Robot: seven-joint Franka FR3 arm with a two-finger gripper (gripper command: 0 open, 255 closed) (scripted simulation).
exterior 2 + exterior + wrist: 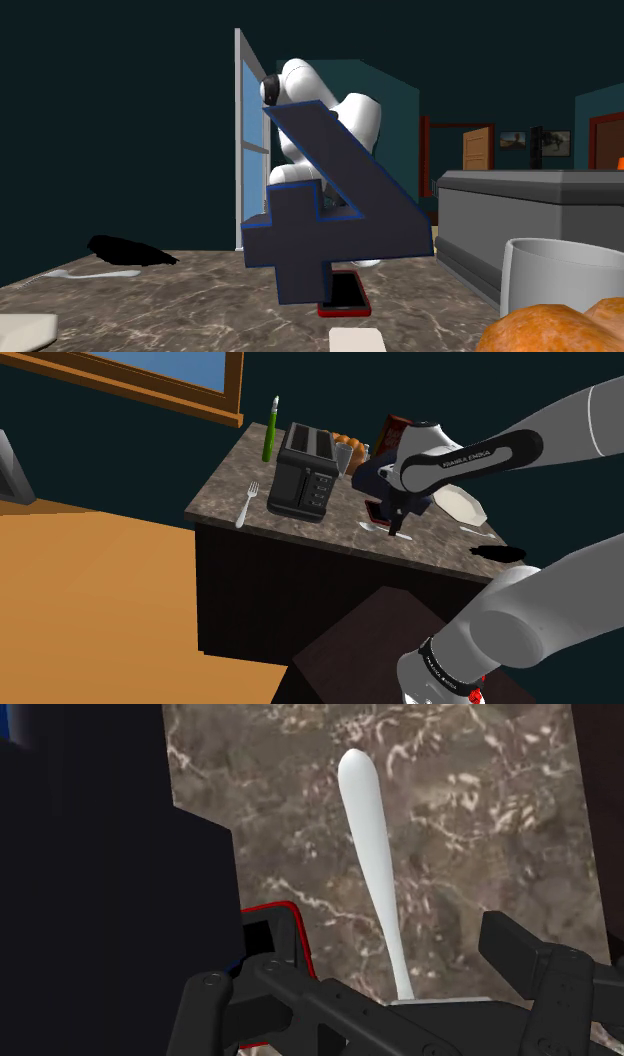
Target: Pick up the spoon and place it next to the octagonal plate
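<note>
You have a brown marbled tabletop (pixel 225 492) carrying a fork (pixel 246 504) just beside a black toaster (pixel 303 474), a green bottle (pixel 270 432) behind them, a white spoon (pixel 372 854) lying flat near a red-edged phone (pixel 343 293), and a white plate (pixel 462 504).

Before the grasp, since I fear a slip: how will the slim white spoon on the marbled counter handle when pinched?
Probably stiff: the slim white spoon lies straight. Likely light, being so thin. Its smooth, narrow handle, flat on the brown marbled counter, may slip or pivot when pinched.
</note>
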